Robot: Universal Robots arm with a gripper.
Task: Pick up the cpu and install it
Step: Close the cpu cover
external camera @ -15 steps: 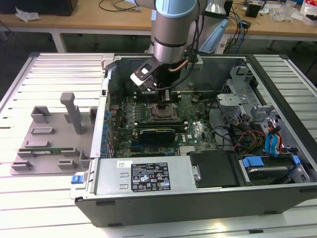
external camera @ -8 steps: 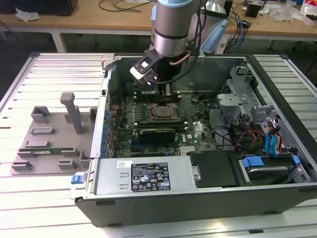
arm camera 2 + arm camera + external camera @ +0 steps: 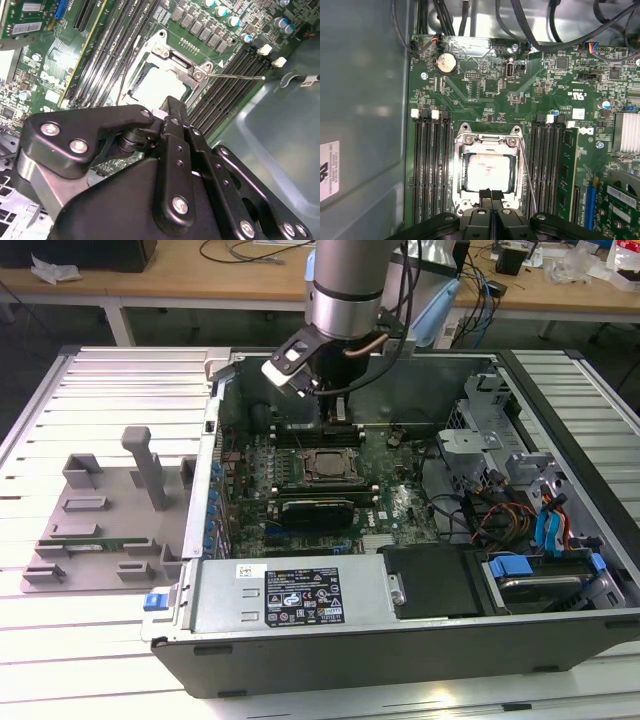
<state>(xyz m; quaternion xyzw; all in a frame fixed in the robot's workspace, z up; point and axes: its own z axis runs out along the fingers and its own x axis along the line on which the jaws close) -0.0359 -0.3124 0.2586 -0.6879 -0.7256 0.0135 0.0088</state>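
The cpu (image 3: 489, 172) is a pale silver square lying flat inside the metal socket frame (image 3: 461, 172) on the green motherboard (image 3: 485, 92); it shows too in the second wrist view (image 3: 160, 87) and the exterior view (image 3: 325, 466). My gripper (image 3: 491, 194) hangs just above the socket's edge, its two black fingertips pressed together with nothing between them. It shows the same in the second wrist view (image 3: 170, 107). In the exterior view my gripper (image 3: 337, 412) reaches down into the open computer case (image 3: 400, 640), over the motherboard's far side.
Black memory slots (image 3: 427, 165) flank the socket, and a thin wire lever (image 3: 527, 180) stands beside it. A green memory module stands nearer the case front. Drive cages and cables (image 3: 520, 510) crowd the exterior view's right. A grey tray block (image 3: 110, 510) sits outside, at that view's left.
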